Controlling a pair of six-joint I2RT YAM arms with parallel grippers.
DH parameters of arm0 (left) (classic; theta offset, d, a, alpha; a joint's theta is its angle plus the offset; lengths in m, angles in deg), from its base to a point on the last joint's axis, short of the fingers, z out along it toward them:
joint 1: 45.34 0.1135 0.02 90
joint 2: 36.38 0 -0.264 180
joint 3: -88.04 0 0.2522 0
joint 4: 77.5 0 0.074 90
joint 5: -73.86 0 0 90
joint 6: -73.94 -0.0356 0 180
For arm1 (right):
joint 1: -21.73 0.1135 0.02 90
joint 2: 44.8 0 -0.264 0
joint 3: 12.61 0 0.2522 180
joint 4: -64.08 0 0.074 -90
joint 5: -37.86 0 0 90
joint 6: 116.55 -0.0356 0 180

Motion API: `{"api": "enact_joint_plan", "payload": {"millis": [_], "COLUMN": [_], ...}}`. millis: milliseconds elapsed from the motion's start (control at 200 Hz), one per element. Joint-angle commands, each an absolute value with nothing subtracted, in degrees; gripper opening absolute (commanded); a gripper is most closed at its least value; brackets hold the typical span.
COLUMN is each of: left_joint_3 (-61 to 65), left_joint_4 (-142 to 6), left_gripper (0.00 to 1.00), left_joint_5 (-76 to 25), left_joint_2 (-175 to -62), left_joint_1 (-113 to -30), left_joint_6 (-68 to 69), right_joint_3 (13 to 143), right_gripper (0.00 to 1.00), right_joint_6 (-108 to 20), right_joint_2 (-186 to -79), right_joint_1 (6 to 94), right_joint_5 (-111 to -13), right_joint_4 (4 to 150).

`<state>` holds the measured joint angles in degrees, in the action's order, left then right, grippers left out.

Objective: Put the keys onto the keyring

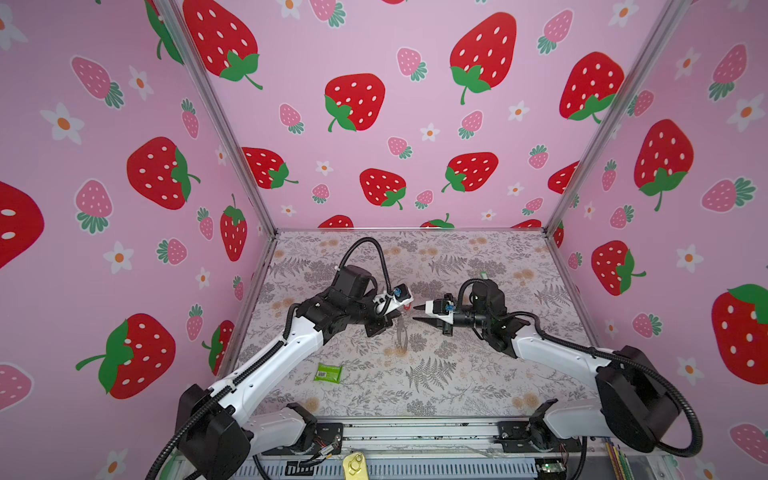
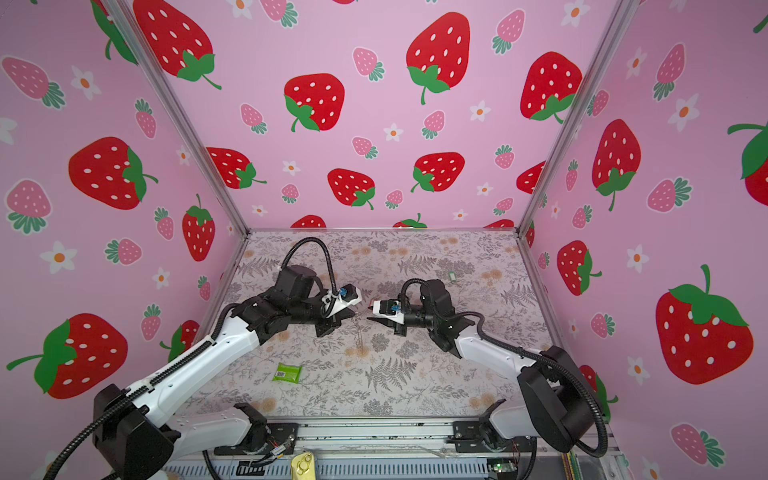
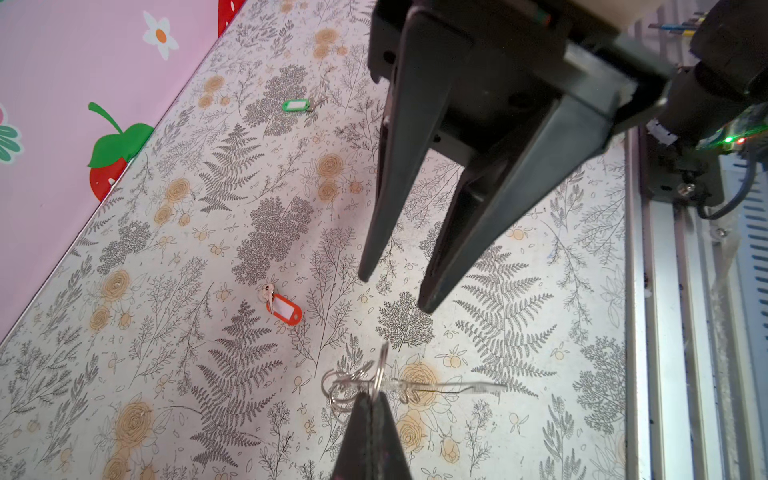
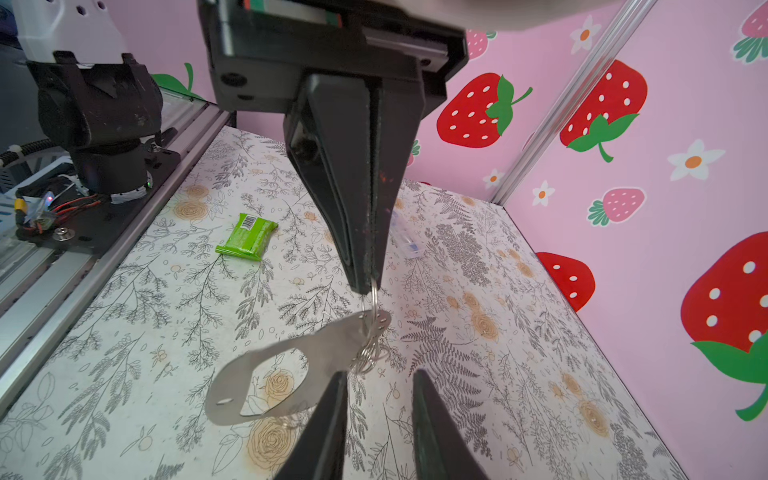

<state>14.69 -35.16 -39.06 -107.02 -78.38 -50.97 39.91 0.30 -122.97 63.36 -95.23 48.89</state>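
Note:
My left gripper point(image 3: 374, 399) is shut on a silver ring of the keyring point(image 4: 332, 345). The keyring is a greyish-mauve oval strap loop with a short bunch of metal rings point(image 3: 353, 382), and it hangs above the table point(image 1: 457, 395). My right gripper point(image 4: 380, 399) is open and empty, level with the left gripper point(image 1: 395, 318) and facing it, its fingertips just short of the rings. A red-orange key tag point(image 3: 284, 308) lies on the table under the gap between the grippers. A green key tag point(image 3: 296, 105) lies farther back on the right point(image 1: 483, 274).
A green packet with a white barcode label point(image 1: 328, 372) lies on the table front left. A metal rail point(image 1: 415, 432) with both arm bases runs along the front edge. Pink strawberry walls point(image 1: 124, 208) close in the left, back and right sides.

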Motion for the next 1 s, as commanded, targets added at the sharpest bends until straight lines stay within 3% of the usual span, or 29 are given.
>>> {"api": "enact_joint_plan", "payload": {"millis": [0, 515, 995], "left_joint_3": [11.1, 6.5, 6.6], "left_joint_4": [-30.9, -26.5, -26.5], "left_gripper": [0.0, 0.0, 0.0], "left_joint_5": [-34.7, -33.4, -33.7], "left_joint_2": [-107.8, -111.8, -112.2], "left_joint_1": [-79.9, -82.6, -83.7], "left_joint_6": [-51.6, -52.6, -53.2], "right_joint_3": [38.1, 34.0, 35.3], "right_gripper": [0.27, 0.19, 0.16], "right_joint_6": [-0.2, -12.5, -14.8], "right_joint_2": [-121.3, -126.6, -130.3], "right_joint_1": [63.9, 64.5, 65.6], "right_joint_5": [-95.7, -96.4, -97.2], "right_joint_4": [49.8, 28.8, 26.3]}}
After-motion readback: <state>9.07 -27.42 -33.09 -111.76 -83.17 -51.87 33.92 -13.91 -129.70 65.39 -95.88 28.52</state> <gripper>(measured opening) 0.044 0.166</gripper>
